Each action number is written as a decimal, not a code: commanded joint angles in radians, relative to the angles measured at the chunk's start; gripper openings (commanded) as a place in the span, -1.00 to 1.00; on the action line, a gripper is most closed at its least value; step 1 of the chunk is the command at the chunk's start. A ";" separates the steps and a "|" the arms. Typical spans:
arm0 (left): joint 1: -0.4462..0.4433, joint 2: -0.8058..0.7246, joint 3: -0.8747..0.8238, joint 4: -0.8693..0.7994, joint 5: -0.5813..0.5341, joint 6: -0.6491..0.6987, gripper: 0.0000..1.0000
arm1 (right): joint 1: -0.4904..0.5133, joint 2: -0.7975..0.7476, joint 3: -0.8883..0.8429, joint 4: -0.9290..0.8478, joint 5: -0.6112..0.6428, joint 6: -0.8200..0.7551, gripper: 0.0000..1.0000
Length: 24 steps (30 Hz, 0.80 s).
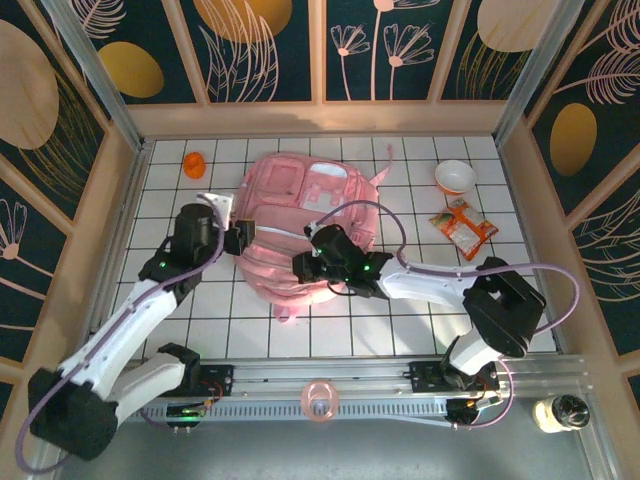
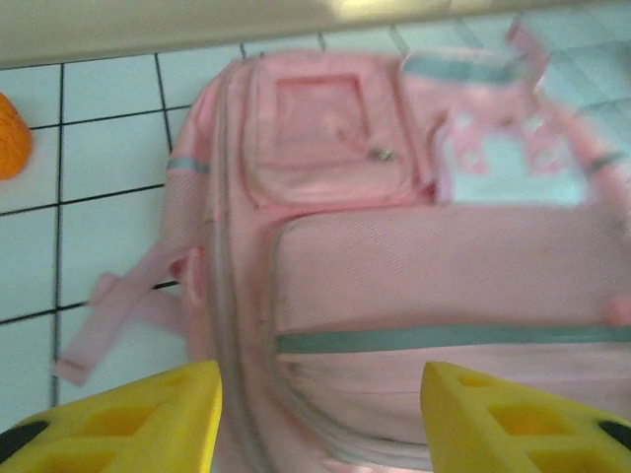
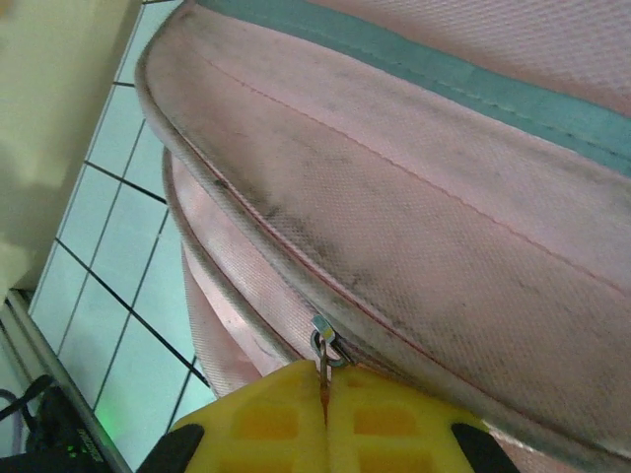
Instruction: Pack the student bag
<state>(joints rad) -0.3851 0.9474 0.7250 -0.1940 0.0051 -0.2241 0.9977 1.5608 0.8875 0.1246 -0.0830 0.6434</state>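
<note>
— Where is the bag [image 1: 300, 225] lying?
— Flat on the bench [image 1: 250, 325]. The right end effector [image 3: 325, 379] is pinching the zip pull [image 3: 323, 347] on the bag's near edge.
— And the left end effector [image 2: 320, 379]?
— It is hovering over the bag's left side, standing wide.

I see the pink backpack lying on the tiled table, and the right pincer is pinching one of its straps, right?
Not a strap: the right pincer is shut on the metal zipper pull of the pink backpack, as the right wrist view shows.
</note>
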 commanded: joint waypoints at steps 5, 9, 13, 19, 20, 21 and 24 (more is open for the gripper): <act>-0.001 -0.128 -0.151 0.085 0.192 -0.683 0.13 | 0.038 0.065 0.081 0.083 -0.057 0.018 -1.00; -0.001 -0.080 -0.175 0.117 0.239 -0.840 0.10 | 0.045 0.076 0.086 0.083 -0.058 0.018 -1.00; -0.001 -0.019 -0.163 0.113 0.255 -0.887 0.10 | 0.048 0.076 0.086 0.079 -0.051 0.015 -1.00; -0.001 0.036 -0.166 0.145 0.277 -0.942 0.09 | 0.053 0.084 0.087 0.090 -0.055 0.014 -1.00; -0.001 0.040 -0.169 0.140 0.272 -0.945 0.09 | 0.054 0.086 0.088 0.093 -0.055 0.014 -1.00; -0.001 0.042 -0.175 0.135 0.269 -0.951 0.10 | 0.054 0.087 0.089 0.095 -0.057 0.013 -1.00; -0.001 0.045 -0.201 0.146 0.275 -0.977 0.10 | 0.055 0.088 0.093 0.100 -0.060 0.011 -1.00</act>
<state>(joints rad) -0.3851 0.9886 0.5472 -0.0811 0.2554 -1.1389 1.0306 1.6382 0.9413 0.1543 -0.1097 0.6579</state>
